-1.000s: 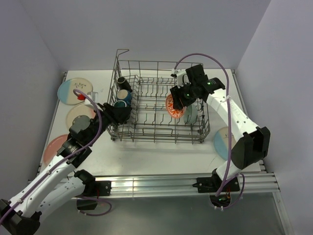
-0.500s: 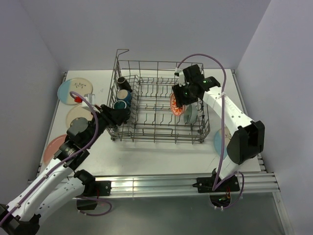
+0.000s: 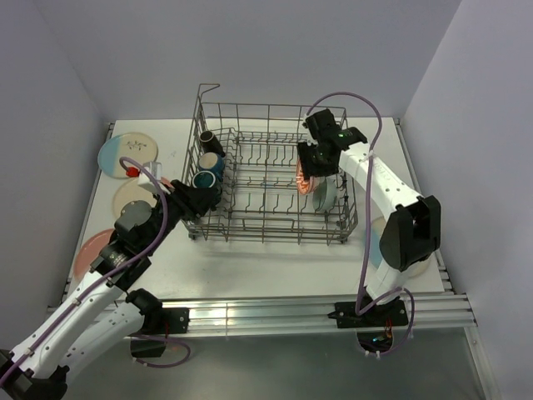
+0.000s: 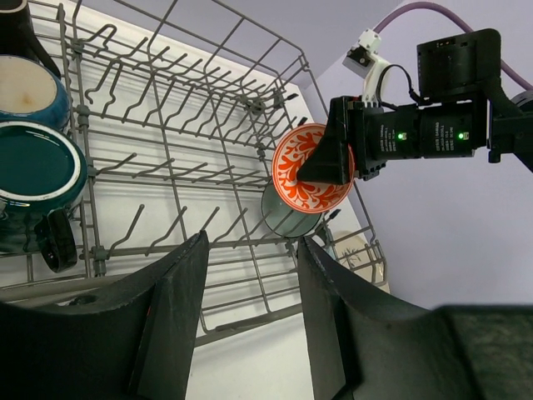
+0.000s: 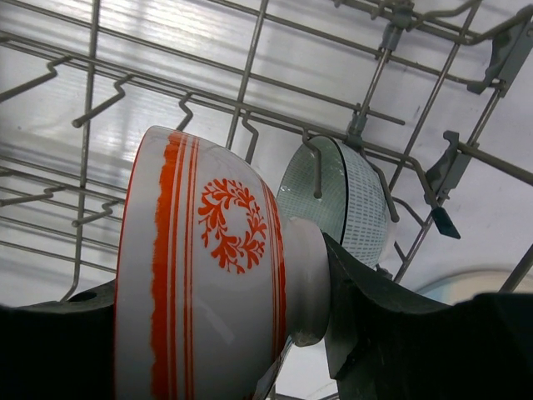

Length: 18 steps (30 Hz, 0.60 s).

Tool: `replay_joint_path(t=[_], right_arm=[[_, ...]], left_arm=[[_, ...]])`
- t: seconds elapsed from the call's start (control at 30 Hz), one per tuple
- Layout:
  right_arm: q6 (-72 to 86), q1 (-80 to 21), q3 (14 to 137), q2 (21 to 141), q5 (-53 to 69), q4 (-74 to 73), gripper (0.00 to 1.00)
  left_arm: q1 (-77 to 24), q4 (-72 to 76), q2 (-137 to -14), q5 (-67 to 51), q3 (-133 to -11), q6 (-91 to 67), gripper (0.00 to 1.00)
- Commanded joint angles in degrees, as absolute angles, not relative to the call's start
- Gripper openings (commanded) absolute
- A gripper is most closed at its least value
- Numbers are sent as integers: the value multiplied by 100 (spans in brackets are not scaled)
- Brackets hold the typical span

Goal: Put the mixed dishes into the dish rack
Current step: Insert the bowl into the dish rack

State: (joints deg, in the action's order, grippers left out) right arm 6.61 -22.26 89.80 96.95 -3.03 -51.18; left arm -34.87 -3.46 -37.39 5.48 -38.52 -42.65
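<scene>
The grey wire dish rack (image 3: 266, 212) stands mid-table. My right gripper (image 3: 313, 163) is shut on the orange-red bowl (image 3: 305, 178) and holds it on edge inside the rack's right end, beside the pale green bowl (image 3: 326, 193). In the right wrist view the gripper (image 5: 250, 350) clamps the bowl (image 5: 208, 267) across rim and foot, with the green bowl (image 5: 337, 204) behind a tine. My left gripper (image 3: 200, 198) is open and empty at the rack's front left corner, as the left wrist view (image 4: 250, 317) shows. Black (image 3: 208, 139), blue (image 3: 211, 161) and teal (image 3: 204, 178) mugs sit at the rack's left end.
A blue and cream plate (image 3: 117, 152), a cream plate (image 3: 132, 196) and a pink plate (image 3: 86, 252) lie on the table left of the rack. Another blue and cream plate (image 3: 376, 242) lies right of it, partly under my right arm. Walls close in on three sides.
My right gripper has turned the orange-red bowl edge-on and shifted it slightly right, closer to the green bowl. My left gripper has drawn back a little from the rack's corner.
</scene>
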Motion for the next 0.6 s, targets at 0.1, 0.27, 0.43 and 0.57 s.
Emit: replay_joint_path(t=[0.1,0.27,0.43,0.57], right_arm=[[879,-2417,9325,9817,-720,-5194,35],[993,-2513,9237,9861,-782,-5221,36],[1002,-2680,9237,10037,-966,-5177,38],[1089,-2733,9158,10160,-1020,-5168,44]], left_arm=[[-3463,-316,-3683,668,-3955,-4096,53],[-3454,-299,-3665,703,-3894,-4096,53],[-3463,-229,-3630,721,-3806,-4148,53],[-3463,-246,-3534,764,-3736,-4218,53]])
